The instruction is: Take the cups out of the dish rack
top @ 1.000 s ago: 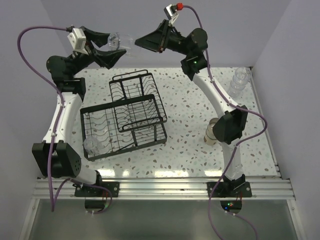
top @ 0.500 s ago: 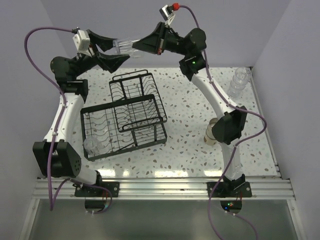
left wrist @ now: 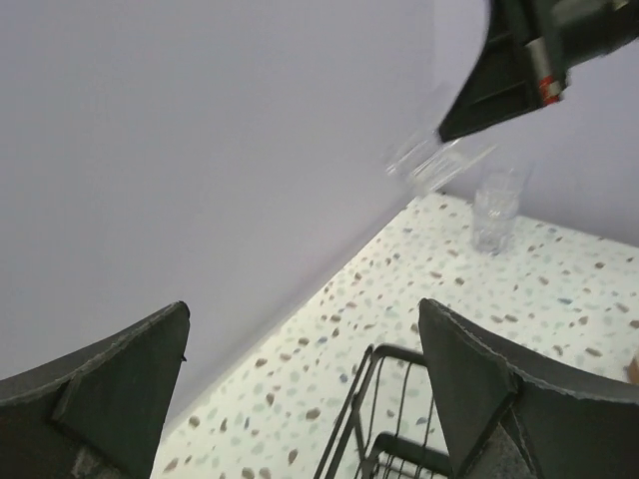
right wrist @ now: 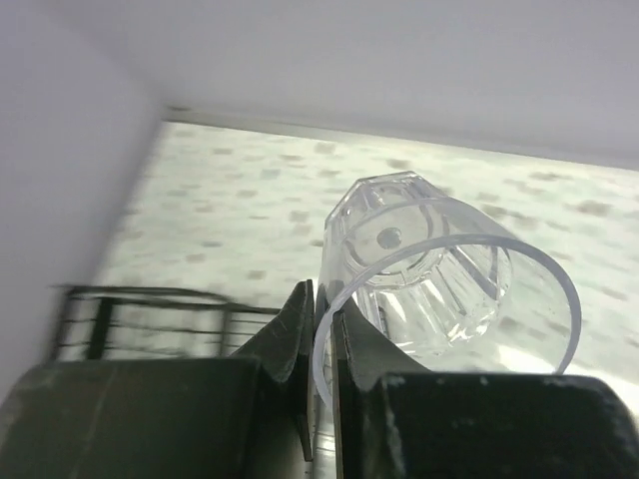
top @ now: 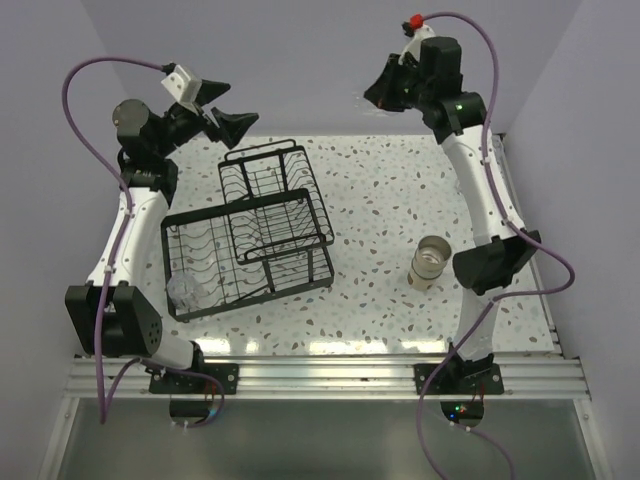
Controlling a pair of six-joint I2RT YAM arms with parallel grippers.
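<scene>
One clear cup (right wrist: 419, 269) high over the far end of the counter (top: 380, 220), right claw (right wrist: 321, 309) pinched on its rim, long axis in line with the claw, base pointing away, mouth toward the wrist, left claw (top: 218, 108) gaping wide, raised past the dish rack (top: 250, 250)

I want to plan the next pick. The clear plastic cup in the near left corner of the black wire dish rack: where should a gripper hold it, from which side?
Probably from above, pinching the wall of the clear plastic cup at its top edge. The black wire dish rack fences it on two sides, blocking a sideways approach. The open left gripper is nearer.
</scene>
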